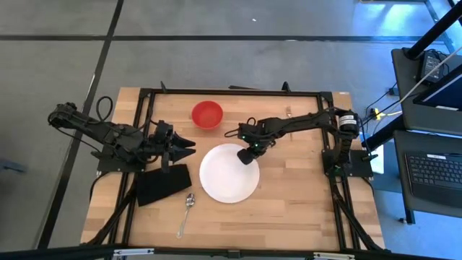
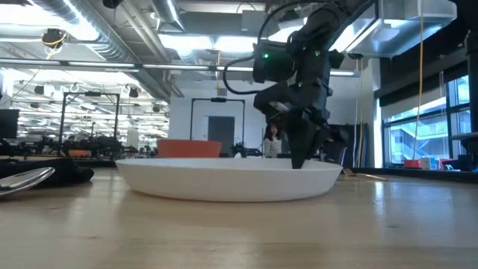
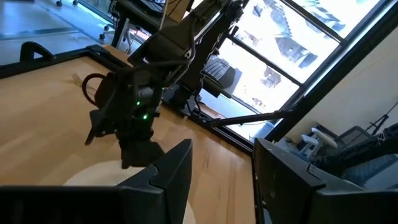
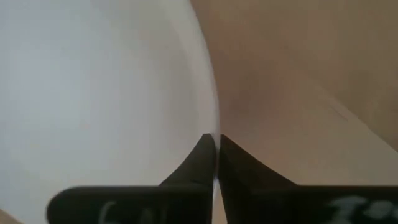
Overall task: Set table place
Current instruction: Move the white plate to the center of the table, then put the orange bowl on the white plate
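A round white plate (image 1: 224, 177) lies flat on the light-wood table (image 1: 303, 202), near its middle. My right gripper (image 1: 247, 157) stands at the plate's far right rim and is shut on it; the low view (image 2: 299, 161) shows it pointing down. My left gripper (image 1: 189, 144) hovers open and empty left of the plate, pointing toward the right edge; its two fingers (image 3: 174, 174) show a wide gap. A red bowl (image 1: 207, 114) stands beyond the plate. A silver spoon (image 1: 187, 209) lies near the front. I cannot make out the fork for certain. My right gripper pinches the plate's rim (image 4: 214, 124) at its far right side between its two fingertips, one finger on the inner side and one on the outer side. The fingers come from above, pointing down. The plate (image 2: 224, 179) rests on the table.
A black folded cloth (image 1: 162, 184) lies left of the plate, just below my left gripper. A small pale slim thing (image 1: 288, 112) lies near the far edge. The black frame (image 1: 238, 92) runs along the table's edges. Bare wood lies right of the plate.
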### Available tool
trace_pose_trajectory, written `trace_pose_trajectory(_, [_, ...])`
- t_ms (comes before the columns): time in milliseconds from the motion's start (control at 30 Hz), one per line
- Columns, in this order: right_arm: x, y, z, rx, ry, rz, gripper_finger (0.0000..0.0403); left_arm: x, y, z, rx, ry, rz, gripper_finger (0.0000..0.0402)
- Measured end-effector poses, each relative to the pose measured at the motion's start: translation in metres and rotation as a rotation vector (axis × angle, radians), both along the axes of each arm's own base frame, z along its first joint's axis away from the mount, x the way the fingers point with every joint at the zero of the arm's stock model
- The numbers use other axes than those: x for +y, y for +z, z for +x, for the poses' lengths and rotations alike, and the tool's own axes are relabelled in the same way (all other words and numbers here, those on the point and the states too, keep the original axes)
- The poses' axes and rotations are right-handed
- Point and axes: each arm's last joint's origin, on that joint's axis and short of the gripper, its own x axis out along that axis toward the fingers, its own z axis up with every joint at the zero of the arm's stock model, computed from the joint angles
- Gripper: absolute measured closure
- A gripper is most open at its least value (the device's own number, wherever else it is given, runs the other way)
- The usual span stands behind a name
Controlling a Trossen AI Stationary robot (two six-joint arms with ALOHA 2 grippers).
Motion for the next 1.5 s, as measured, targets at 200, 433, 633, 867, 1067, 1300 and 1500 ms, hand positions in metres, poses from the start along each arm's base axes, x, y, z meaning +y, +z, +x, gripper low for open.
trace_pose_trajectory(200, [-0.001, -0.008, 0.003, 0.006, 0.007, -0.006, 0.0372, 0.000, 0.000, 0.000, 0.002, -0.003, 0.025, 0.0238])
trace_pose_trajectory(433, [0.000, -0.004, 0.002, -0.010, 0.037, -0.005, 0.0350, 0.000, 0.000, 0.000, 0.002, -0.003, 0.025, 0.0238])
trace_pose_trajectory(633, [-0.002, 0.020, 0.012, -0.081, 0.057, -0.017, 0.0324, 0.000, 0.000, 0.000, 0.002, -0.004, 0.025, 0.0238])
trace_pose_trajectory(867, [-0.003, 0.071, 0.024, -0.102, 0.131, -0.041, 0.0314, 0.001, -0.001, 0.000, 0.004, 0.033, -0.029, 0.0238])
trace_pose_trajectory(1067, [0.006, 0.129, 0.029, -0.115, 0.202, -0.054, 0.0313, 0.007, -0.011, 0.008, 0.073, 0.148, -0.016, 0.0238])
trace_pose_trajectory(1300, [0.053, 0.225, 0.035, -0.417, 0.361, -0.130, 0.0313, 0.042, -0.039, 0.022, 0.306, 0.298, -0.116, 0.0238])
trace_pose_trajectory(1500, [0.091, 0.300, 0.016, -0.670, 0.387, -0.319, 0.0313, 0.078, -0.047, 0.037, 0.415, 0.223, -0.069, 0.0238])
